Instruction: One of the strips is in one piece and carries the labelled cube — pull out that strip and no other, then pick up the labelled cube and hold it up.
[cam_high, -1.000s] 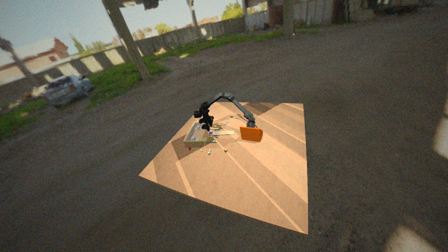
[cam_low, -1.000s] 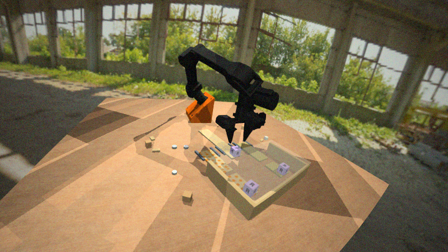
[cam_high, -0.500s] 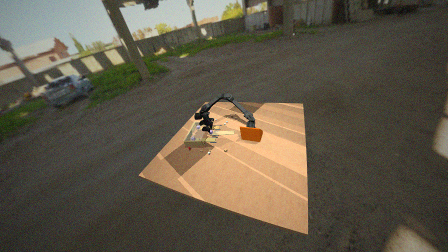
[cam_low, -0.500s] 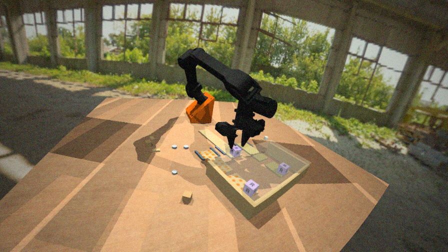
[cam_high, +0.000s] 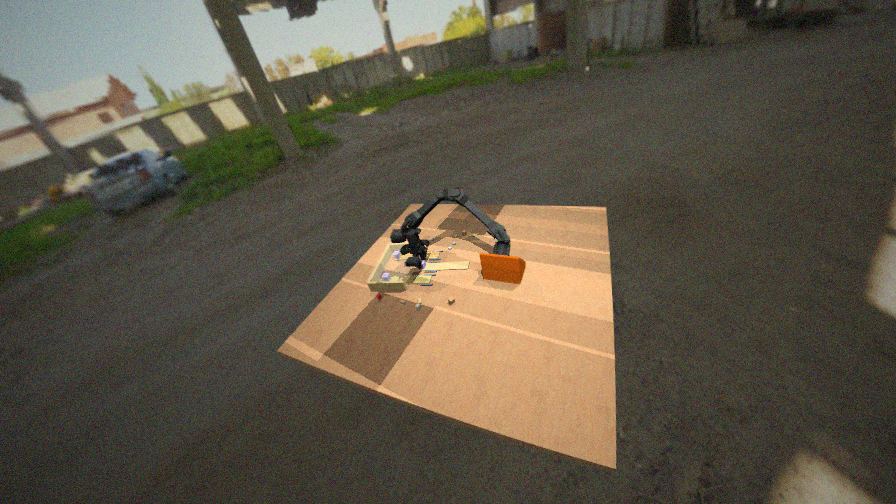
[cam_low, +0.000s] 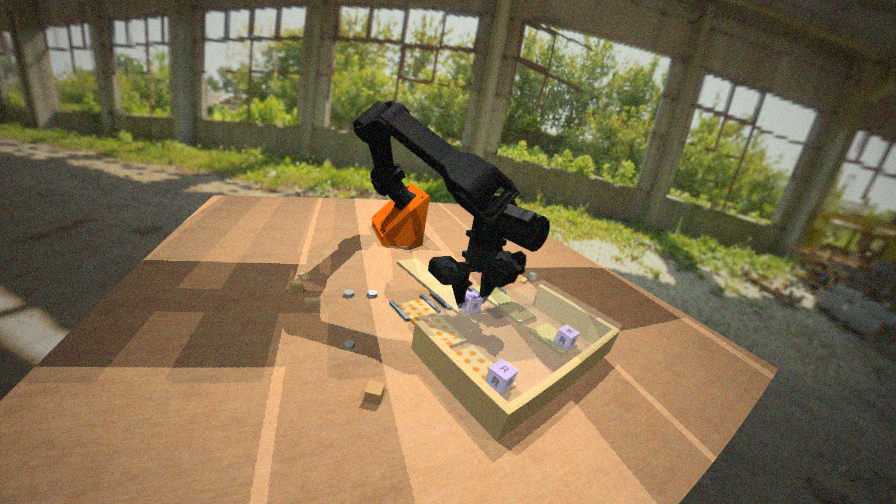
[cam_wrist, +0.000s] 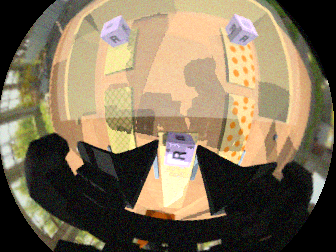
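A plain pale strip (cam_high: 448, 265) (cam_low: 421, 275) (cam_wrist: 172, 190) lies in one piece, sticking out of the tray's open side toward the arm's base. A lilac cube (cam_low: 471, 299) (cam_wrist: 180, 151) marked R stands on its tray-side end. My gripper (cam_low: 473, 300) (cam_wrist: 178, 145) is partly open, its fingertips on either side of this cube; whether they touch it is unclear. The orange-dotted strip (cam_low: 474, 360) (cam_wrist: 240, 62) and the green cross-hatched strip (cam_wrist: 120, 112) each lie in two pieces with a gap. Each has an R cube at its far end, one (cam_low: 501, 376) (cam_wrist: 241, 30) on the dotted, one (cam_low: 566, 337) (cam_wrist: 116, 31) on the green.
The low-walled tray (cam_high: 387, 287) (cam_low: 460, 377) surrounds the far ends of the strips. Short blue rails (cam_low: 399, 310) (cam_wrist: 194, 170) flank the strips. The orange base (cam_high: 501, 268) (cam_low: 401, 225) stands behind. A small wooden block (cam_low: 374, 392) and grey discs (cam_low: 372, 293) lie outside the tray.
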